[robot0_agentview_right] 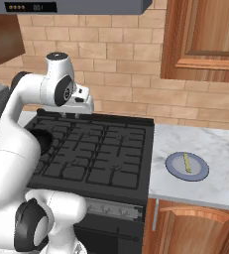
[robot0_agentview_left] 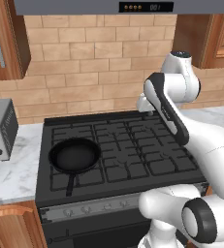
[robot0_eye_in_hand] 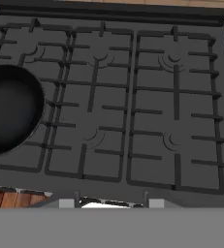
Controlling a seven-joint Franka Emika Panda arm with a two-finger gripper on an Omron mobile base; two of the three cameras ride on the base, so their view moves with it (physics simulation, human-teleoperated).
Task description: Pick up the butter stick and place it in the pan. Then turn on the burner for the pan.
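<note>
The robot's white arm with dark joints [robot0_agentview_right: 17, 149] bulks in the foreground of the right base view, rising to carry the two-finger gripper [robot0_agentview_right: 71, 115] high above the front half of the black cooktop with its black grid grates [robot0_agentview_right: 101, 154]. Nothing lies between the fingers, and they hang over bare grate; how wide they stand I cannot tell, as they are small and partly hidden under the hand. The small, thin, pale yellow-green butter stick [robot0_agentview_right: 187, 162] lies on the flat, round grey-blue plate [robot0_agentview_right: 175, 168], on the pale marble counter [robot0_agentview_right: 220, 149] to the right of the stove, well apart from the gripper. The round, shallow, all-black frying pan [robot0_agentview_left: 75, 154] sits on the front left burner [robot0_agentview_left: 60, 180], handle pointing toward the front edge. The step in hand looks like the reach for the butter, hardly begun. To do it well, the hand should swing right over the plate, turn so the fingers straddle the stick across its narrow width, come straight down with jaws spread wider than the stick, and close gently near its middle without scraping the plate.
</note>
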